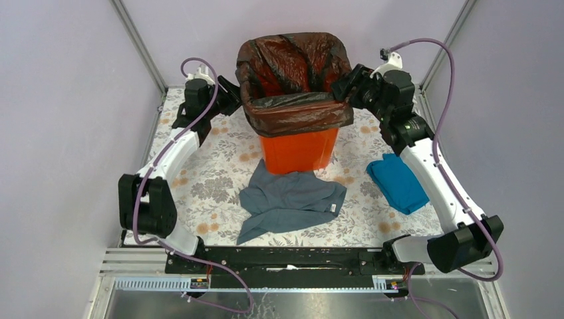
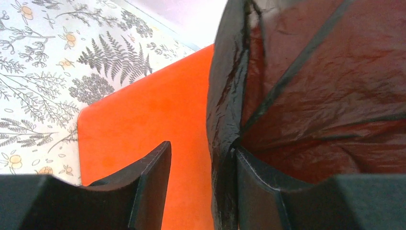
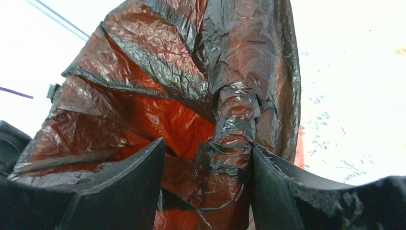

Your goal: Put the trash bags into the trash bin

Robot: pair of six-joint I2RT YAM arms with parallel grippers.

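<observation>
The orange trash bin [image 1: 296,151] stands at the back middle of the table. The black trash bag [image 1: 292,73] lines it, its edge folded down over the rim. My left gripper [image 1: 233,94] is at the bin's left rim. In the left wrist view this gripper [image 2: 201,187] is open: the bag's edge [image 2: 225,120] lies against the right finger [image 2: 268,191], and the bare orange wall [image 2: 143,115] shows in the gap. My right gripper [image 1: 346,86] is at the right rim. It [image 3: 206,182] is open, with a bunched bag fold [image 3: 234,134] between its fingers, touching the right one.
A grey cloth [image 1: 289,199] lies in front of the bin. A folded blue cloth [image 1: 398,183] lies to the right, under the right arm. The table has a floral cover [image 1: 213,166], with frame posts at the back corners.
</observation>
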